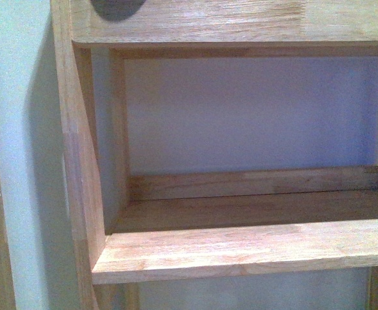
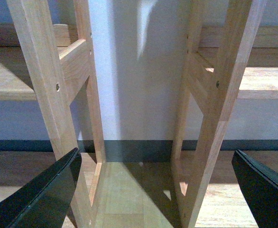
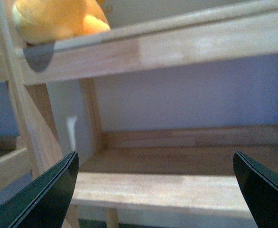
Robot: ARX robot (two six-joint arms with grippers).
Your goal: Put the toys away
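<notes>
The orange-yellow plush toy (image 3: 58, 19) sits on the upper board of the wooden shelf (image 3: 177, 47), near its corner post; the right gripper (image 3: 153, 190) hangs below it, jaws spread and empty; the left gripper (image 2: 153, 190) likewise gapes, facing shelf legs (image 2: 49, 95).

Each gripper (image 2: 155, 190) (image 3: 155, 190) shows 2 glossy, seemingly black tapered fingers.

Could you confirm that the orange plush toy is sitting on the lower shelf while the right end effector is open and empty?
Not quite: the right wrist view shows the toy on the upper shelf, not the lower one. The right end effector is indeed open and empty.
</notes>
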